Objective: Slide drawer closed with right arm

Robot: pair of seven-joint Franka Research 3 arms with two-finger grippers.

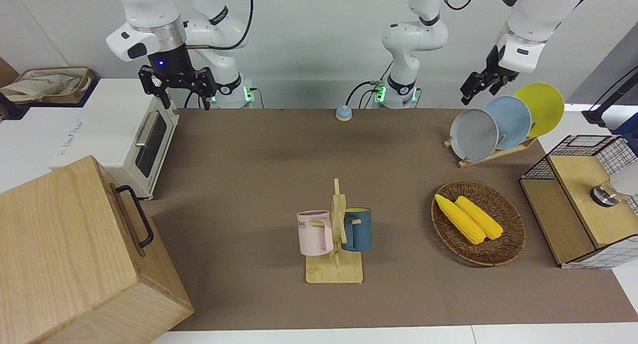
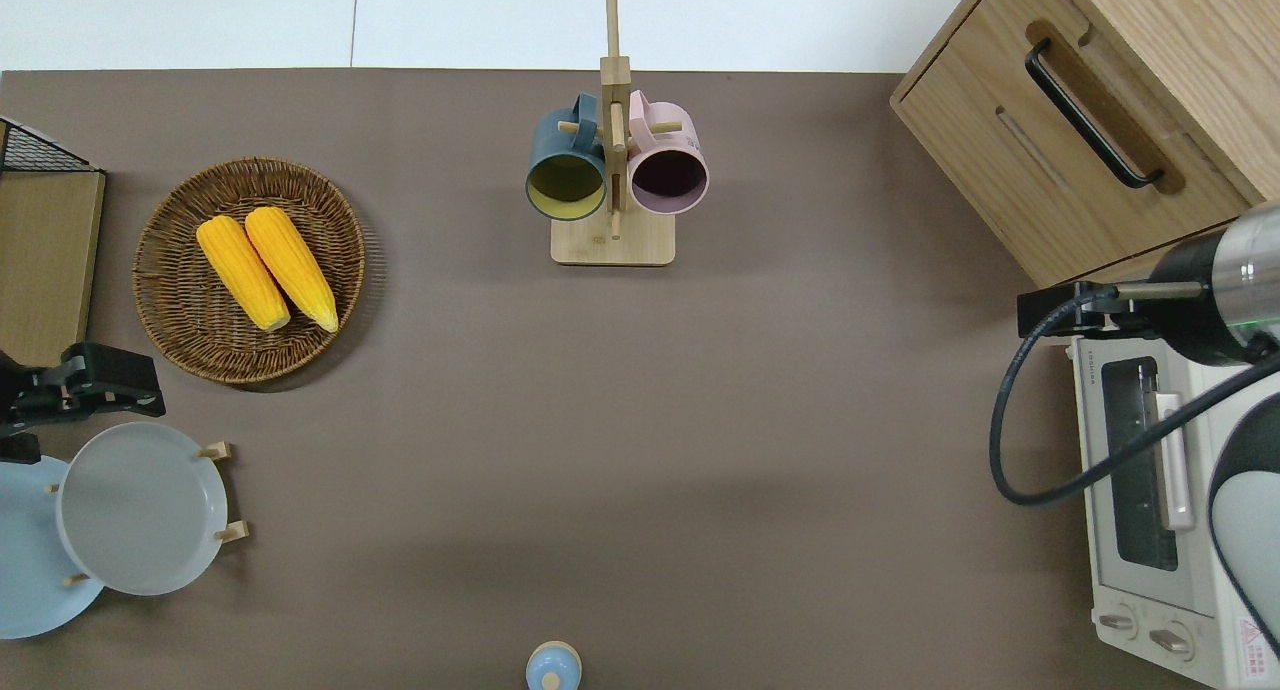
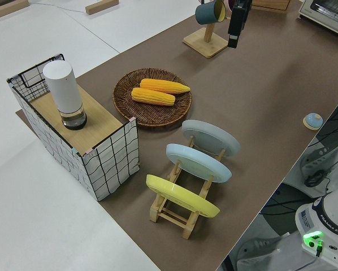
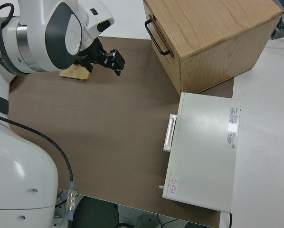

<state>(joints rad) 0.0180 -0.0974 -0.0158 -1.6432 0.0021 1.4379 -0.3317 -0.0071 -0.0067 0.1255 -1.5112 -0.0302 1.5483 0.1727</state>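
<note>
The drawer [image 2: 1060, 160] is light wood with a black bar handle [image 2: 1085, 110]. It sits in the pale wooden cabinet [image 1: 60, 244] at the right arm's end of the table, and its front lies flush with the cabinet face. It also shows in the right side view [image 4: 168, 47]. My right gripper [image 1: 177, 88] is open and empty. It hangs in the air over the table mat in front of the white toaster oven [image 2: 1150, 470], apart from the drawer. It also shows in the right side view [image 4: 105, 59]. My left arm [image 1: 518, 50] is parked.
A wooden mug rack [image 1: 335, 234] with a pink and a blue mug stands mid-table. A wicker basket [image 1: 508, 244] holds two corn cobs. A plate rack [image 1: 503, 122] and a wire-mesh box [image 1: 583, 199] stand at the left arm's end. A small blue knob [image 1: 343, 112] lies near the robots.
</note>
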